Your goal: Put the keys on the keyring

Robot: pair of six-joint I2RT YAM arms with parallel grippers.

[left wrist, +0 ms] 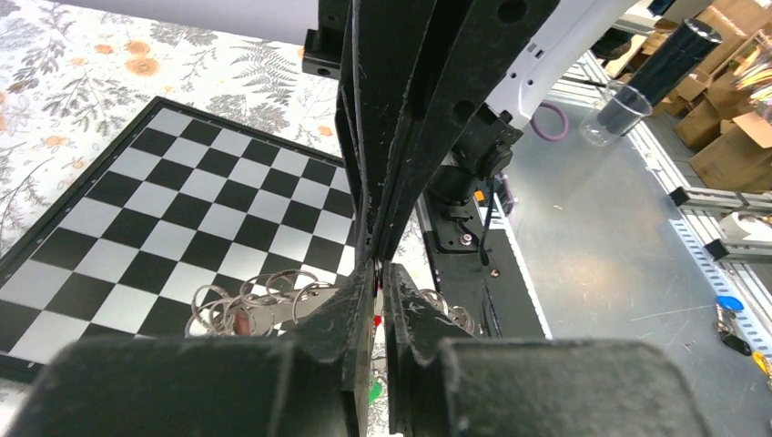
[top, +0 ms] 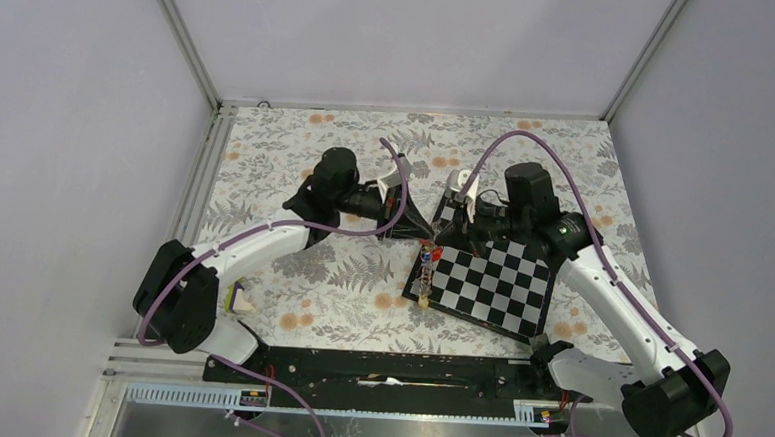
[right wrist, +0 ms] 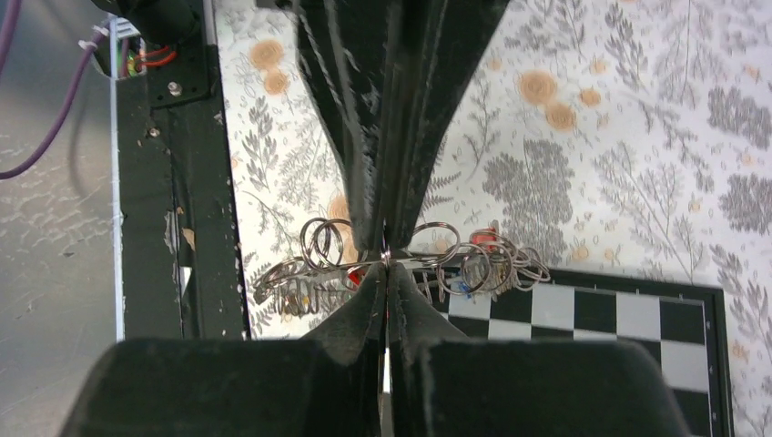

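- The left end effector [left wrist: 380, 273] is closed tight.
- The right end effector [right wrist: 386, 269] is closed tight too, and the tips of the two meet.
- The small metal keys with red and blue heads [top: 425, 273] hang in a bunch of thin silver rings just under those tips.
- The tips pinch the thin silver rings.
- The bunch is over the left edge of the black and white chessboard [top: 495, 279] on the flowery bench [top: 340, 276].

Bright even overhead light, soft shadows; wrist views blurred in near foreground.
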